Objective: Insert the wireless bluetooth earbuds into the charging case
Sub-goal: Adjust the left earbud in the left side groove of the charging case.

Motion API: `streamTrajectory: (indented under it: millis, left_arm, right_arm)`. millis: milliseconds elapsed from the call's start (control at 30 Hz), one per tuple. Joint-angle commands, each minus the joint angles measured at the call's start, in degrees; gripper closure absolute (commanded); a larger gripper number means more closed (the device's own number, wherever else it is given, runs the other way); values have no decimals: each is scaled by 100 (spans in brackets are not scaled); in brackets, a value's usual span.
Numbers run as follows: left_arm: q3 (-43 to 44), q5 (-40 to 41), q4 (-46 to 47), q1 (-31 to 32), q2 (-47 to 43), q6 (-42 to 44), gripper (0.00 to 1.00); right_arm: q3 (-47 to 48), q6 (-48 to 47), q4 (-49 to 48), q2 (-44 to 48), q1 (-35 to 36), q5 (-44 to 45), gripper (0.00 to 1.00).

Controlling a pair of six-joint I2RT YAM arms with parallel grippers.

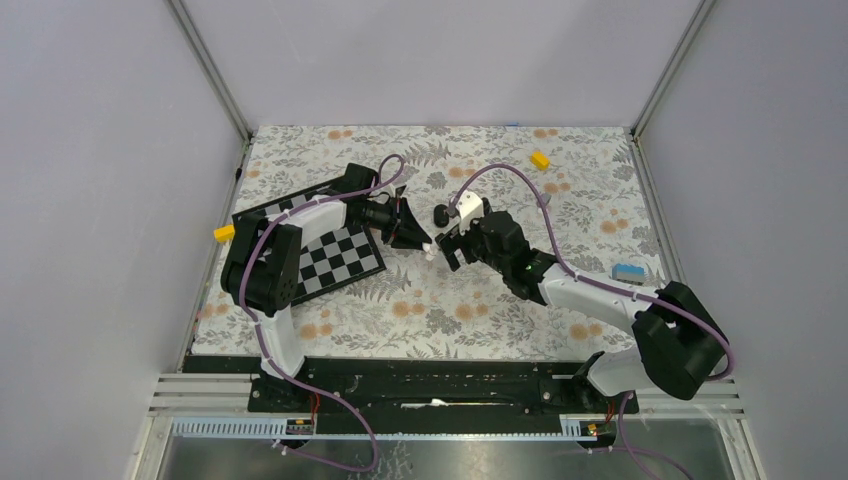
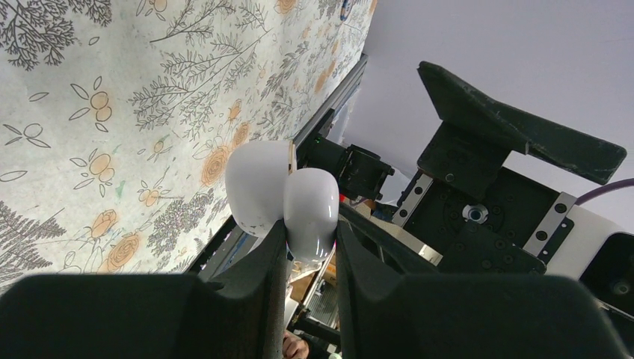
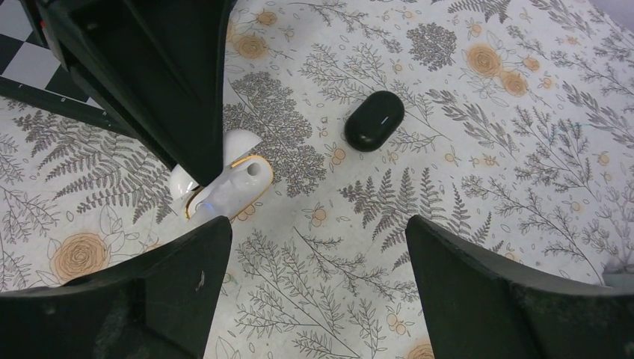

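You have the left gripper (image 2: 310, 238) clamped on the open white charging case (image 2: 288, 198) near the middle of the floral table (image 3: 486, 149), your right gripper (image 3: 318, 277) spread wide and empty just beside it, a black oval pod (image 3: 374, 120) nearby.

The floral table (image 1: 450, 310) carries a checkerboard (image 1: 340, 255); a yellow block (image 1: 224, 232) lies just left of it, a black oval pod (image 1: 441, 212) to its right.

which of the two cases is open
The white case, held in the left gripper, with its lid flipped up. The black case lies shut on the table.
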State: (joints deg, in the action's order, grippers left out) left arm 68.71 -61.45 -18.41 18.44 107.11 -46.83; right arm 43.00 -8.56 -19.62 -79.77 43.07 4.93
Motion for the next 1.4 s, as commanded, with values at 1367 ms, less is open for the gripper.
streamTrajectory:
  millis: [1367]
  left_arm:
    - [288, -122, 77, 11, -248, 16, 100]
  right_arm:
    - [-148, 126, 72, 369, 21, -830, 6]
